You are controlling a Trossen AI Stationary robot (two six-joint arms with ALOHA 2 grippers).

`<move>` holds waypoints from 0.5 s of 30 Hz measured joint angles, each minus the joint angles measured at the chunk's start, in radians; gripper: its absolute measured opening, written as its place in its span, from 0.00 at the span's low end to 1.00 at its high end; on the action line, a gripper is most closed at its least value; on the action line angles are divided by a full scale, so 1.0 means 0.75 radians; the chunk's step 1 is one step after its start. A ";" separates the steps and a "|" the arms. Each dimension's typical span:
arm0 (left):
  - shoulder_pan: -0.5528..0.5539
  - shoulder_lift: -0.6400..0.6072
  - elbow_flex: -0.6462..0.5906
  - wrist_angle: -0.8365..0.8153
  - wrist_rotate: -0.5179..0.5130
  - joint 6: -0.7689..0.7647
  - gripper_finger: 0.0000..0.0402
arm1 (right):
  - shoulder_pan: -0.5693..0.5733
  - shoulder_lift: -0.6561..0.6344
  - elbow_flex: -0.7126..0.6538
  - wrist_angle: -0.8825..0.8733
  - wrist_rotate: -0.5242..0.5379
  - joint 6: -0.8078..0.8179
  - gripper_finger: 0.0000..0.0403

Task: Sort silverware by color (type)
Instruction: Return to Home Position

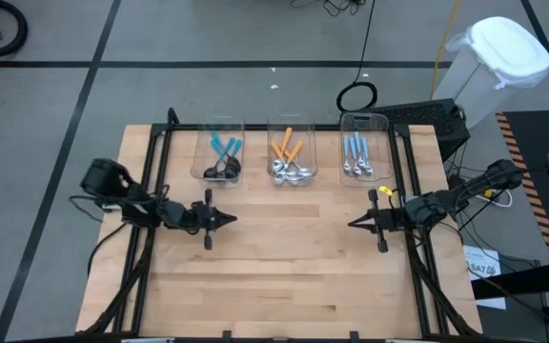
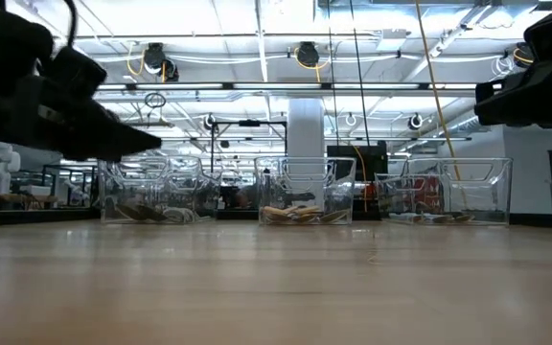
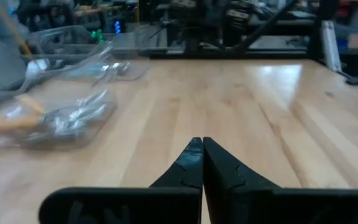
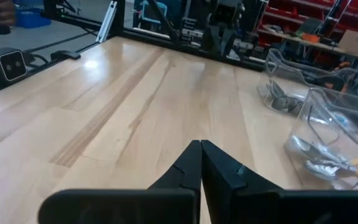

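Observation:
Three clear bins stand in a row at the table's far edge. The left bin holds teal-handled spoons with black bowls (image 1: 223, 156). Orange-handled spoons with silver bowls (image 1: 289, 160) lie in the middle bin. Light-blue-handled spoons with silver bowls (image 1: 356, 156) fill the right bin. My left gripper (image 1: 231, 219) hovers over the left half of the table, shut and empty, pointing right; its closed fingers show in the left wrist view (image 3: 202, 155). My right gripper (image 1: 353, 224) hovers over the right half, shut and empty, pointing left, its tips (image 4: 200, 157) together.
The wooden table top (image 1: 284, 267) lies bare between and in front of the two grippers. A black frame rail (image 1: 284, 126) runs behind the bins. A white lidded trash bin (image 1: 498, 57) stands off the table's far right corner.

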 joint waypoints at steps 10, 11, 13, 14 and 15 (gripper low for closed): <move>-0.044 -0.307 0.000 -0.322 0.000 0.179 0.00 | 0.000 -0.031 0.000 0.012 0.054 -0.017 0.00; -0.045 -0.350 0.000 -0.364 0.000 0.184 0.00 | 0.000 -0.039 0.000 0.016 0.090 -0.019 0.00; -0.046 -0.444 0.001 -0.466 0.000 0.184 0.00 | 0.000 -0.061 -0.001 0.038 0.131 -0.033 0.00; -0.045 -0.496 0.001 -0.539 0.000 0.184 0.00 | 0.000 -0.071 -0.001 0.050 0.141 -0.046 0.00; -0.045 -0.554 0.001 -0.615 0.000 0.184 0.00 | 0.000 -0.083 -0.001 0.056 0.142 -0.060 0.00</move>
